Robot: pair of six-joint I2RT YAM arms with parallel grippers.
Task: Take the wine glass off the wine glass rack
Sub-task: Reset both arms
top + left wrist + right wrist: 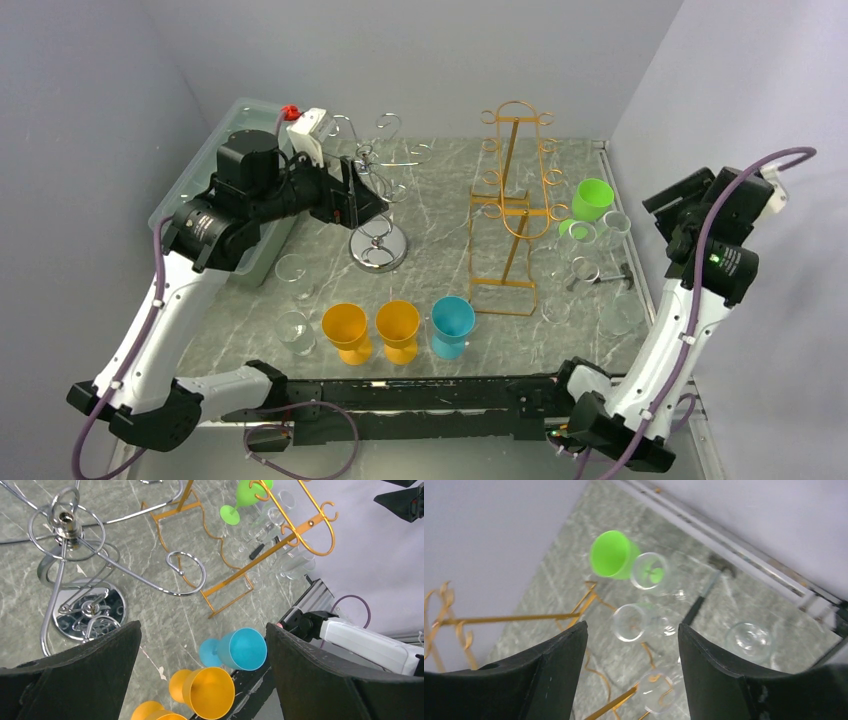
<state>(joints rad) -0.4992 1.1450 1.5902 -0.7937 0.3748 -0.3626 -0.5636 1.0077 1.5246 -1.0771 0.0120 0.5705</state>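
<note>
Seeing my right gripper (632, 630) spread apart, holding nothing | green wine glass (610, 553) upper middle of frame, above the fingers

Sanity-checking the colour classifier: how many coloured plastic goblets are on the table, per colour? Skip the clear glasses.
Orange plastic goblets: 2
Teal plastic goblet: 1
Green plastic goblet: 1
Total: 4
</note>
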